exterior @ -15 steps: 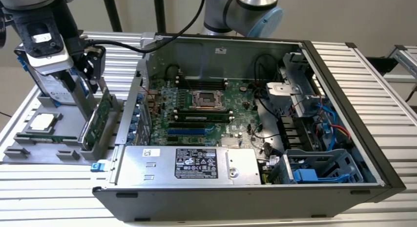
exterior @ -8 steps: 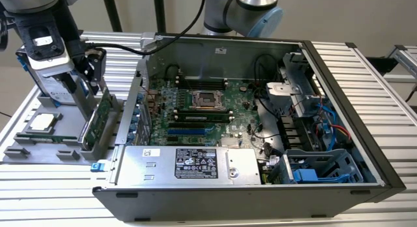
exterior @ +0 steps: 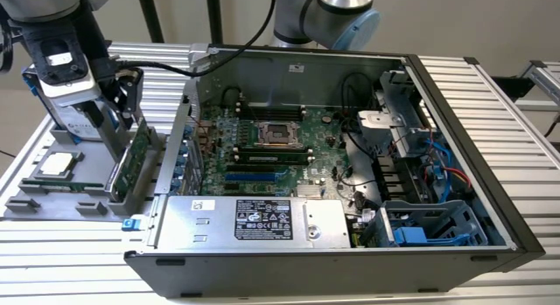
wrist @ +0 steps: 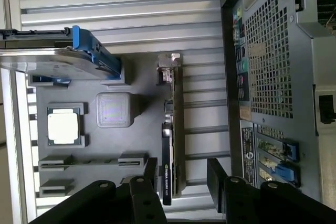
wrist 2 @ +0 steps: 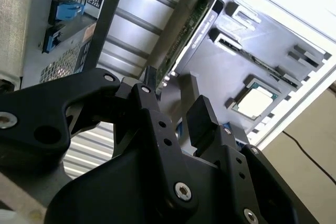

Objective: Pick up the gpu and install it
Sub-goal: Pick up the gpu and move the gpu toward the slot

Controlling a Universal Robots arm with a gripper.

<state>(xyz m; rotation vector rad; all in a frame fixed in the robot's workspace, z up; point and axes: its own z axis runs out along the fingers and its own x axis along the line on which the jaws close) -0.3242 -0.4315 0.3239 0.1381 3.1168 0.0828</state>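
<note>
Gpu (exterior: pixel 131 157) stands on its long edge in a slot of the gray tray (exterior: pixel 35 203), just beside the open computer case (exterior: pixel 455 75). It has not been lifted. In the first wrist view the gpu (wrist: pixel 172 129) shows its thin green edge, with the silver bracket at the far end. A small dark sticker with tiny light writing sits on the end near the gripper (wrist: pixel 182 174). The writing is too small to read.

More stickers can be seen. A big black one with white print is on the silver power box (exterior: pixel 262 223) inside the case. Another dark one is on the back of the case (wrist: pixel 247 150) in the first wrist view. Their words cannot be made out.

The gripper (exterior: pixel 114 131) hangs right over the tray. Its two black fingers (wrist: pixel 151 169) are spread wide apart and hold nothing. In the first wrist view the near end of the gpu sits in the gap between them, closer to one finger than the other. I cannot tell if that finger touches it. The second wrist view shows the same gap in the gripper (wrist 2: pixel 176 98), with the gpu (wrist 2: pixel 189 30) lined up past it.

A square chip (wrist: pixel 64 128) lies flat in the tray, well apart from the gpu. A silver drive with blue rails (wrist: pixel 52 56) stands at the tray's other side. Everything rests on a table (exterior: pixel 499 121) made of metal slats.
</note>
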